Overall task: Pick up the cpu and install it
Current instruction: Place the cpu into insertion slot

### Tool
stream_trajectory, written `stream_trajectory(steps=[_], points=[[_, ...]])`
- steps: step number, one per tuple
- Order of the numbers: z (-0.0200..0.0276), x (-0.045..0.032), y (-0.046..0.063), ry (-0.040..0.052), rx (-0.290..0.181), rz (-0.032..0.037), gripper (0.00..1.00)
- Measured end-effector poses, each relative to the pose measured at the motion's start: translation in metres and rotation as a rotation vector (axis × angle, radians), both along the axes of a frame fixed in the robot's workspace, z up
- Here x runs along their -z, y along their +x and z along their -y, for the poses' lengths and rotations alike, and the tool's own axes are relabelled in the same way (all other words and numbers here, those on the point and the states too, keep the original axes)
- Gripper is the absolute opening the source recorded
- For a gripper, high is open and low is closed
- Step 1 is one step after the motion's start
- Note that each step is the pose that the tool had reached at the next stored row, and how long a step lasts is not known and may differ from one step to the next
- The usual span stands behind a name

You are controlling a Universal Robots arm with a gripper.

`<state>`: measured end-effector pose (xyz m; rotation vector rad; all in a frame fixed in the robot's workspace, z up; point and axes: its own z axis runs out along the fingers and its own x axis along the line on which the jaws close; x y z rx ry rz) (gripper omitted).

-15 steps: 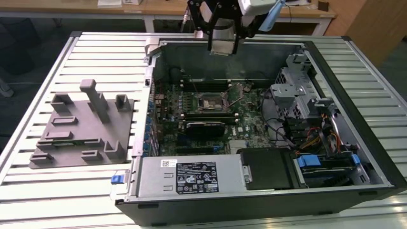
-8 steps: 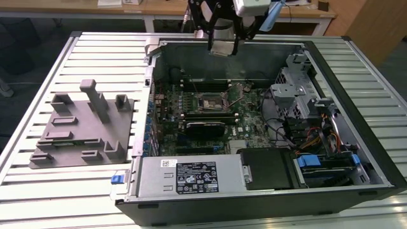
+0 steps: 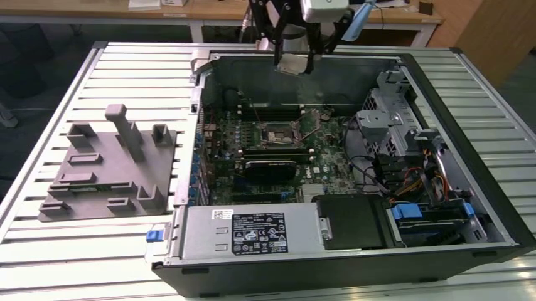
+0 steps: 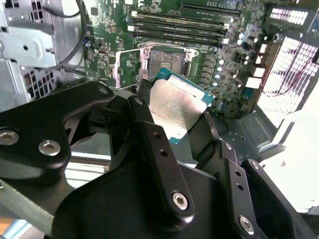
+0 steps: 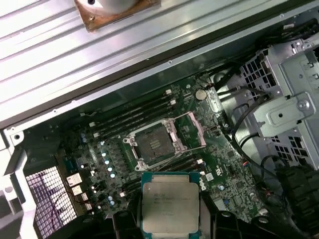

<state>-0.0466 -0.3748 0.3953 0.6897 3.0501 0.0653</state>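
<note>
While the open computer case (image 3: 469, 106) lies on the slatted table (image 3: 50, 251), the gripper (image 3: 295, 56) hangs at upper centre of the exterior view, over the case's far wall. Grey fixture block (image 3: 109, 169) sits at the exterior view's left and the drive cage (image 3: 387, 119) at its right. Socket (image 3: 277, 134) stands open mid-board. The 2 fingers (image 4: 149, 130) grip the cpu (image 4: 177, 107) by opposite edges, well above the socket.
</note>
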Motion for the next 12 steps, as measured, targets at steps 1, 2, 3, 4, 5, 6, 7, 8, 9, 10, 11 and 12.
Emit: stream_trajectory(steps=[1, 2, 3, 4, 5, 6, 7, 8, 9, 10, 11, 12], points=[[0.0000, 0.0001, 0.0000, 0.0000, 0.014, 0.0001, 0.54], [-0.0001, 0.0002, 0.0000, -0.0001, 0.028, 0.0000, 0.54], [-0.0001, 0.0002, 0.0000, -0.0002, 0.042, 0.0000, 0.54], [-0.0001, 0.0003, 0.0000, -0.0002, 0.057, 0.0000, 0.54], [-0.0002, 0.0004, 0.0000, -0.0002, 0.071, 0.0000, 0.54], [-0.0003, 0.0004, 0.0000, -0.0003, 0.085, 0.0000, 0.54], [-0.0003, 0.0005, 0.0000, -0.0003, 0.100, 0.0000, 0.54], [-0.0004, 0.0005, 0.0000, -0.0003, 0.116, 0.0000, 0.54], [-0.0004, 0.0006, 0.0000, -0.0003, 0.130, 0.0000, 0.54], [-0.0005, 0.0006, 0.0000, -0.0003, 0.144, 0.0000, 0.54], [-0.0005, 0.0007, 0.0000, -0.0002, 0.158, 0.0000, 0.54], [-0.0005, 0.0008, 0.0000, -0.0002, 0.172, 0.0000, 0.54]])
